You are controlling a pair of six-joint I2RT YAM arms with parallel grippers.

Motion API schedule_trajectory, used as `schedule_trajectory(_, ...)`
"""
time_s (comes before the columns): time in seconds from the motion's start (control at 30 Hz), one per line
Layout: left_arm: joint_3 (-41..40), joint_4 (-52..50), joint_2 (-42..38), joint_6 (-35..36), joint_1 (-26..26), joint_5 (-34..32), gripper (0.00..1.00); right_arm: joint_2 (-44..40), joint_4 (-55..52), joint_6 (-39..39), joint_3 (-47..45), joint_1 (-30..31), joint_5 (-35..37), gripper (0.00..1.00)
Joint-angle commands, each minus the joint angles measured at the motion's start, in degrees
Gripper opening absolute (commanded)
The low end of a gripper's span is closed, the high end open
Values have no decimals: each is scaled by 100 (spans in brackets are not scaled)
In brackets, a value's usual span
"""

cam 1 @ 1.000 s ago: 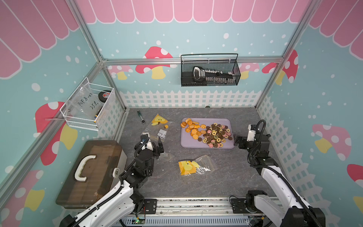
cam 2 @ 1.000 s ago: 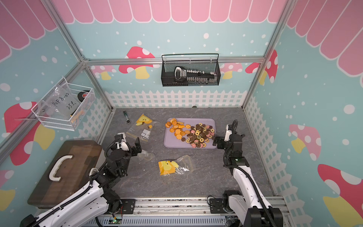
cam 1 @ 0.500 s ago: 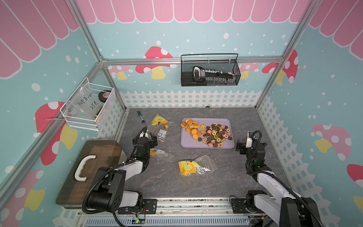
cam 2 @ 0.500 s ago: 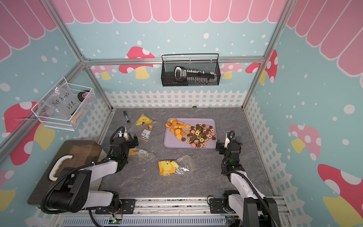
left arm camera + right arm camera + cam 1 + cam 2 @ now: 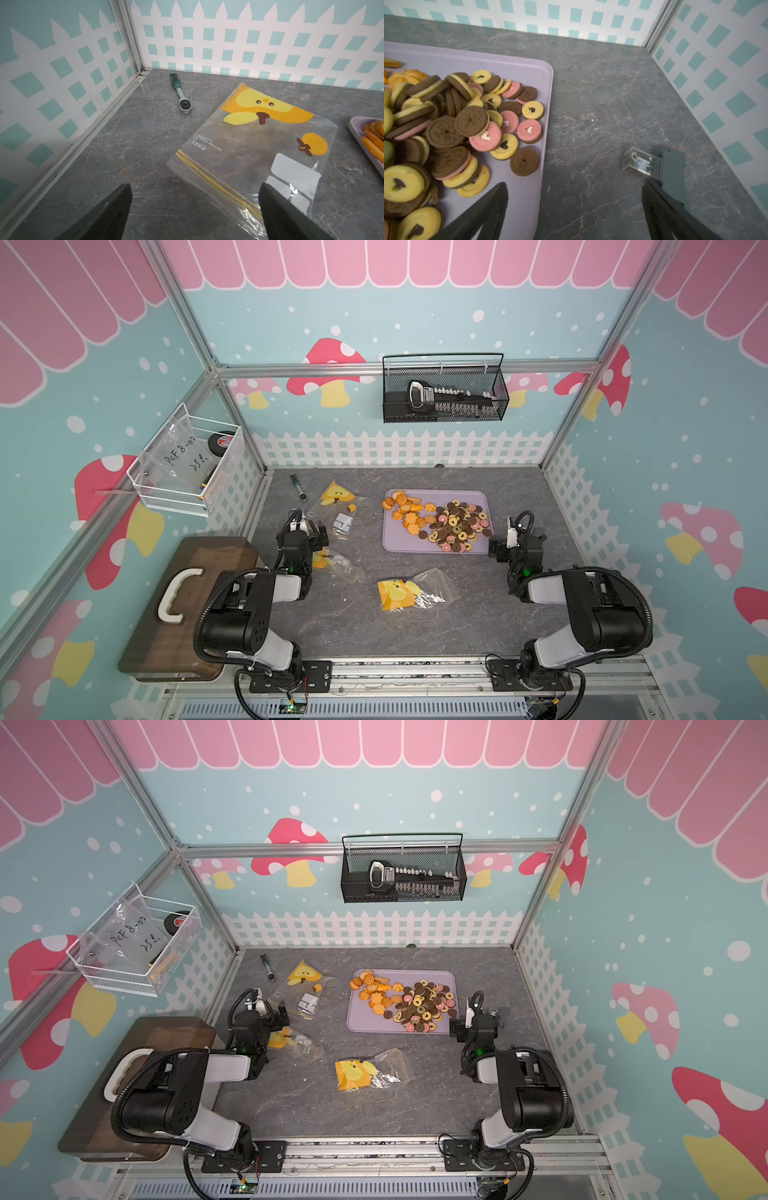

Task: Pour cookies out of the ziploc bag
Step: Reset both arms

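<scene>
Grey marble tabletop [image 5: 365, 626] inside a mushroom-papered booth: the cookies [image 5: 453, 524] lie heaped on a lavender tray [image 5: 392, 543] at 1 o'clock from centre. A flat ziploc bag [image 5: 415, 593] lies at the tray's 6 o'clock. Left hand [image 5: 194, 185], at the tray's 9 o'clock, and right hand [image 5: 574, 184], at its 4 o'clock, both gape wide, holding nothing.

Bright and evenly lit from above in both top views. Soft, faint shadows beside the tray [image 5: 395, 540]. A little white glare on the crinkly bag [image 5: 415, 591] near the tray. Bent and stretched at the edges, far from the tray. Sharp in the wrist views, but blurry on the dark fingers [image 5: 112, 212] up close.
</scene>
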Motion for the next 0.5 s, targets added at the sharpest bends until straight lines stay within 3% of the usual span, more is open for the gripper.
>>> schedule_trajectory(0.0, -29, 313, 10, 21, 18, 44, 99, -11, 403, -114, 41, -17, 3, 99)
schedule_trajectory(0.47, 11, 205, -3, 95, -34, 155, 99, -46, 319, -115, 57, -20, 6, 99)
